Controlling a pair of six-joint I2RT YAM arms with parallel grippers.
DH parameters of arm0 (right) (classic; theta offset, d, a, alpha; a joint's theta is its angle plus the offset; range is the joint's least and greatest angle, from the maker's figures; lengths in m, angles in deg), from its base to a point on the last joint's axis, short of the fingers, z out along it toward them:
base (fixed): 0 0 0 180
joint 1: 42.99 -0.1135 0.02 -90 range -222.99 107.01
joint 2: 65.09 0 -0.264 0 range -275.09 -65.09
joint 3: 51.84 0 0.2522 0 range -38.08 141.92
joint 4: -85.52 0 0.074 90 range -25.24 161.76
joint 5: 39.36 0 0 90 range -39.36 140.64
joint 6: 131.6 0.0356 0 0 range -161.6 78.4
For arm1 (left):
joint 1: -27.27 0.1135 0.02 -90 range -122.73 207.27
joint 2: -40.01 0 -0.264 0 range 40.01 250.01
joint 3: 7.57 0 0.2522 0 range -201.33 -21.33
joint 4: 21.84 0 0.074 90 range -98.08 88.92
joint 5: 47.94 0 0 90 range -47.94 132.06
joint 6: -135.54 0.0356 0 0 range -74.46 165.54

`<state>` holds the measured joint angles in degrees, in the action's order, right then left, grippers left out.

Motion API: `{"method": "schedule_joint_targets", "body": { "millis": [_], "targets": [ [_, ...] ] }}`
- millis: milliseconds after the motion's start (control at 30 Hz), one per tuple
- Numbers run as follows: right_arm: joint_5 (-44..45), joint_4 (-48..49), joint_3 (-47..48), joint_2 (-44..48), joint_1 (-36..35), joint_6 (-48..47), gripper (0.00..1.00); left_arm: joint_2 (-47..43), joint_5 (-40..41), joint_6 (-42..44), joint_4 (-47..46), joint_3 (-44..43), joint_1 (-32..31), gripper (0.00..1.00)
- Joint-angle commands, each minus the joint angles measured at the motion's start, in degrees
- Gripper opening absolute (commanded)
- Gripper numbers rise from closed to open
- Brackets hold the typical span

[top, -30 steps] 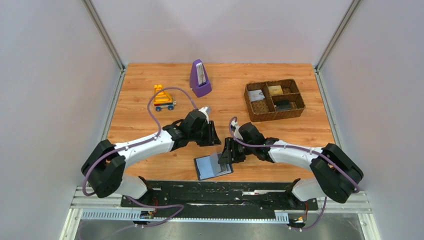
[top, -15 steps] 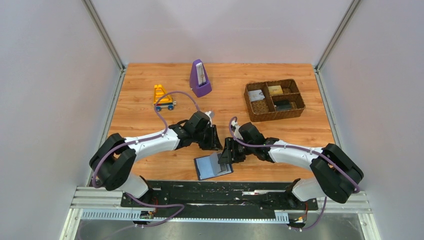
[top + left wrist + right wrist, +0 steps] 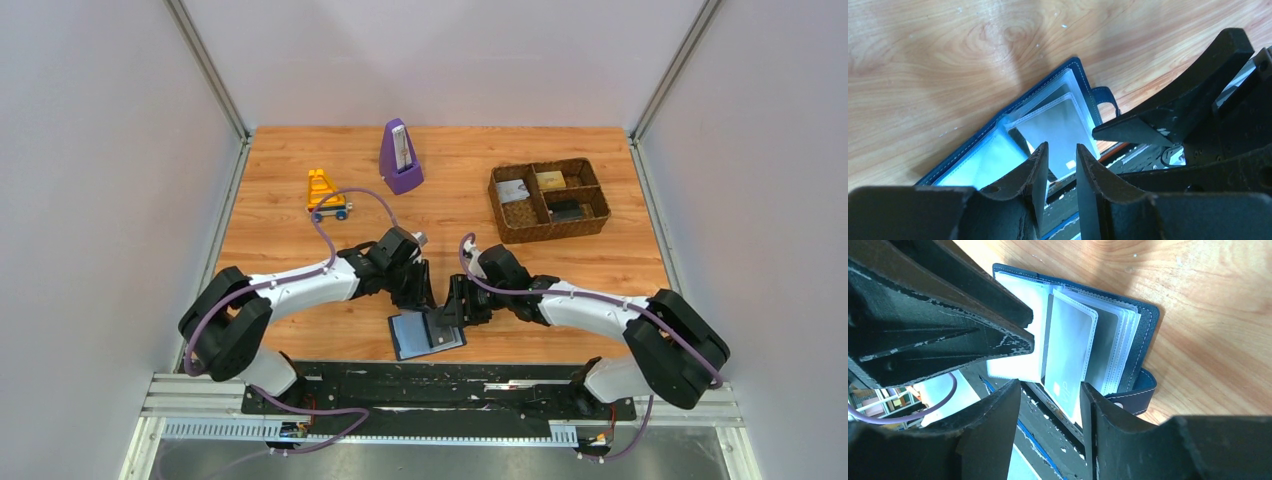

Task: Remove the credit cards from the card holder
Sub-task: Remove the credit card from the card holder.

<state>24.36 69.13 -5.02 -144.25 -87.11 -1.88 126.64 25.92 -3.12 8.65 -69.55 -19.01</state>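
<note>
The card holder (image 3: 425, 333) lies open on the table near the front edge, navy blue cover down, blue-grey sleeve pages fanned up. A grey credit card (image 3: 1068, 355) marked VIP sits in a raised sleeve page; it also shows in the left wrist view (image 3: 1063, 125). My right gripper (image 3: 452, 312) is open, its jaws on either side of that page's lower edge (image 3: 1050, 390), touching nothing that I can see. My left gripper (image 3: 424, 297) hovers over the holder's far edge, jaws a narrow gap apart and empty (image 3: 1062, 150). A dark card (image 3: 567, 211) lies in the basket.
A brown woven basket (image 3: 590, 186) at the back right also holds a whitish card (image 3: 515, 190) and a gold-tan card (image 3: 550, 180). A purple metronome (image 3: 400, 158) and a yellow toy (image 3: 326, 193) stand at the back. The two grippers are very close together.
My left gripper has moved toward me and down, from behind the holder to just over its far edge. My right gripper has stayed at the holder's right side.
</note>
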Motion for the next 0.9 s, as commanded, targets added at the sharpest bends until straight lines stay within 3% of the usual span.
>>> {"method": "schedule_joint_targets", "body": {
  "millis": [0,200,367,600,867],
  "targets": [
    [0.85,-0.01,1.39,2.84,-0.26,-0.39,0.49,-3.66,1.02,2.52,3.74,-0.53,0.23,0.35],
    [2.06,-4.08,2.90,6.22,-0.24,-0.17,0.48,-5.82,1.49,1.86,3.02,2.67,0.23,0.35],
    [3.31,-6.16,4.44,7.41,-0.24,-0.52,0.44,-8.58,1.01,-0.92,-4.06,8.36,0.20,0.35],
    [2.53,-3.28,4.89,3.45,-0.22,-0.05,0.28,-12.46,1.59,-5.31,-16.53,17.31,0.18,0.35],
    [3.12,0.31,4.55,-2.98,-0.19,0.36,0.25,-13.19,2.24,-7.67,-22.83,21.43,0.17,0.37]
  ]
}}
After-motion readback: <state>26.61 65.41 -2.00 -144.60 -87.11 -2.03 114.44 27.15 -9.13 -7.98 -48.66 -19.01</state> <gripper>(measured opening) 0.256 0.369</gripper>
